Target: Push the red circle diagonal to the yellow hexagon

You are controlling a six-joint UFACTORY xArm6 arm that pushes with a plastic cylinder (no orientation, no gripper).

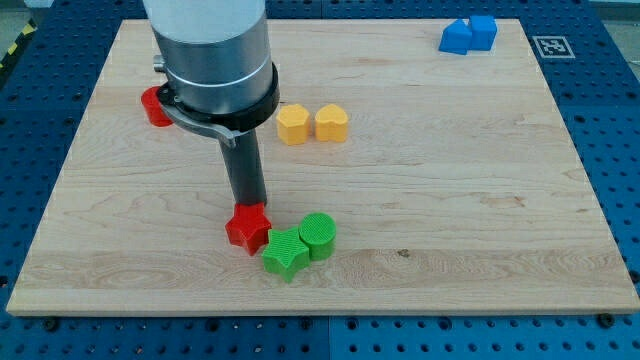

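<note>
Wooden counter [480,230], light-grained, resting on a blue perforated base [620,150]; eight small plastic blocks in all: two green, two red, two yellow, two blue.

Nearest the view's bottom lie the two green blocks: a green star-shaped block [284,253] touching a green ribbed cylinder [318,236] on its right. Just left of the green star sits a red star-shaped block [248,227], close enough that I cannot tell whether they touch.

My tip [247,203] meets the counter directly behind the red star-shaped block, at its far edge, apparently in contact with it. My tool is a plain dark rod, so it has no jaws to stand apart or together, and it clamps nothing. The rod rises upright from the tip into my wide grey and black arm housing [215,60], which fills the view's upper left.

Farther back, near mid-counter, stand the two yellow blocks side by side: a yellow hexagon [292,124] and, a small gap to its right, a yellow heart-shaped block [331,122].

The red circle [154,106] lies at the far left, partly hidden behind my housing, well apart from the yellow hexagon.

At the far right corner sit two blue blocks [467,34] pressed together, shapes unclear.
</note>
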